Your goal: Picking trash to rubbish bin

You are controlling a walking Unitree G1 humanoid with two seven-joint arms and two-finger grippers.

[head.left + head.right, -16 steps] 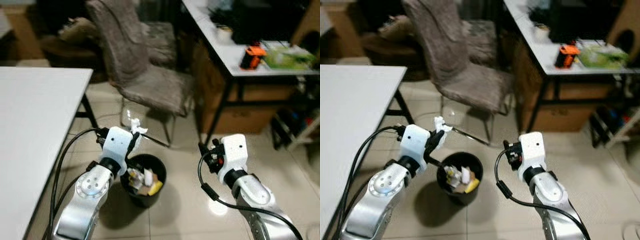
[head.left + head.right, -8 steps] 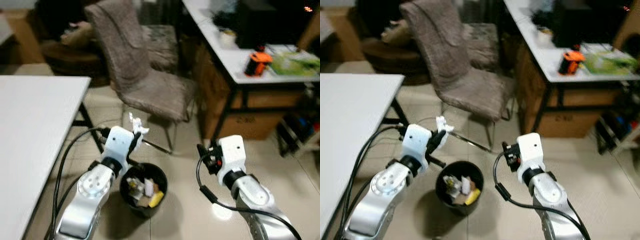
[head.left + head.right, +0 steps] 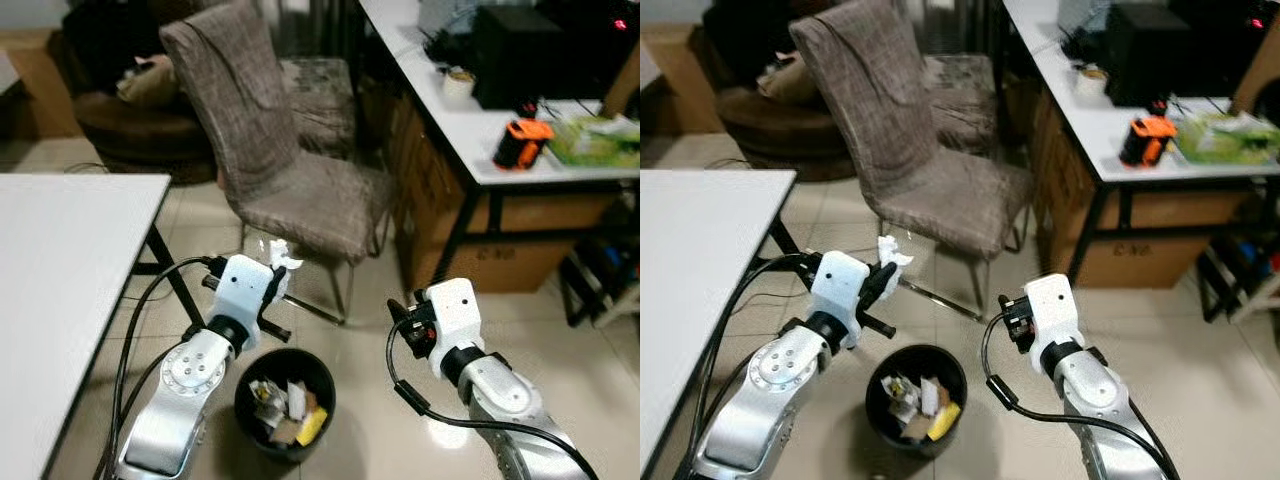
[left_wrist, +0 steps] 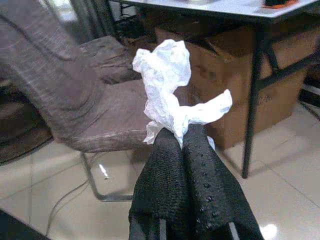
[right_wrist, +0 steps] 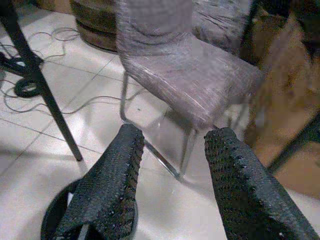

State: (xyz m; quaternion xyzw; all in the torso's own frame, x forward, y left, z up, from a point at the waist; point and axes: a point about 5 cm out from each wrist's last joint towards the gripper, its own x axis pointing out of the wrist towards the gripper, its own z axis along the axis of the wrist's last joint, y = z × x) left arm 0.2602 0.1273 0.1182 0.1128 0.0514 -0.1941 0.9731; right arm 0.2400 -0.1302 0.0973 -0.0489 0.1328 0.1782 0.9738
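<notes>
Left gripper (image 4: pixel 182 137) pinched crumpled white tissue (image 4: pixel 170 87), wad sticking up past fingertips, long axis along fingers. Held above and behind black rubbish bin (image 3: pixel 285 403), already holding trash. Right gripper (image 5: pixel 172 150) fingers spread, empty, beside bin.

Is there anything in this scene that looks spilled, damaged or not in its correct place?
Nothing stands out. The left gripper is shut on a crumpled white tissue, held above the floor just beyond the black rubbish bin, which stands upright with its trash inside. The right gripper is open.
</notes>
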